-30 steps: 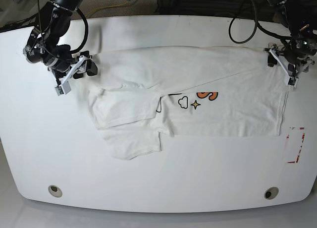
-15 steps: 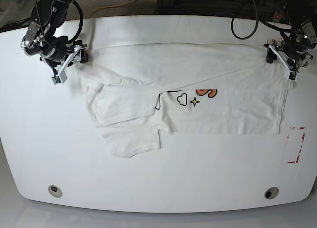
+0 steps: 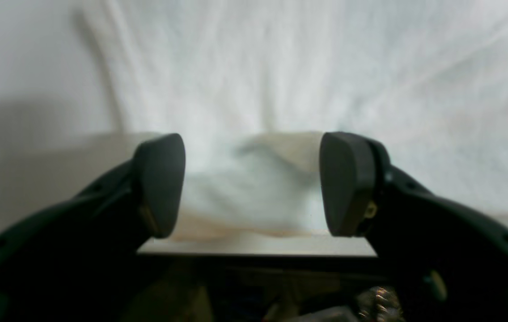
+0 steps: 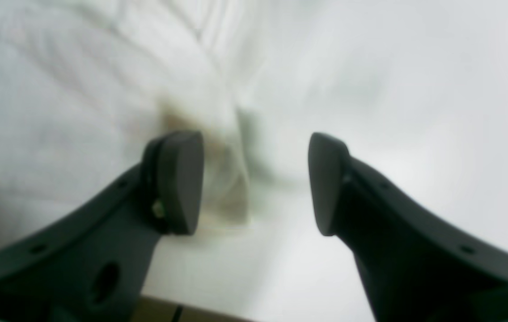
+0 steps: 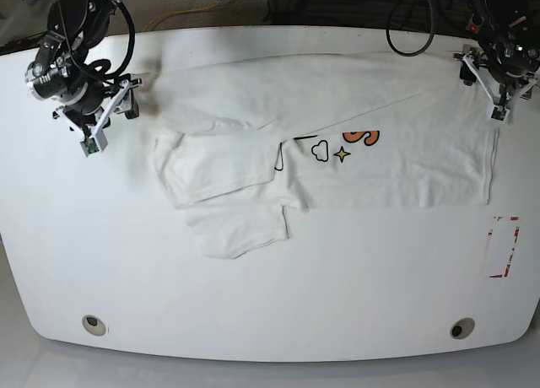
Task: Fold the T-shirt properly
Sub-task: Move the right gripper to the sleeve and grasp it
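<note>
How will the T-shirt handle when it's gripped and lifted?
Probably floppy: the T-shirt lies in soft creases and bends into loose overlaps. A pinch at one edge would likely leave the rest sagging, as it spreads far beyond the reach of either gripper's fingers. It looks like thin cloth, so light for its spread and unlikely to be fragile.

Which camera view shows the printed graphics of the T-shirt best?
The base view: the cloud outline, the star outline and the orange print all show there. Both wrist views show only plain white cloth of the T-shirt, without any print.
</note>
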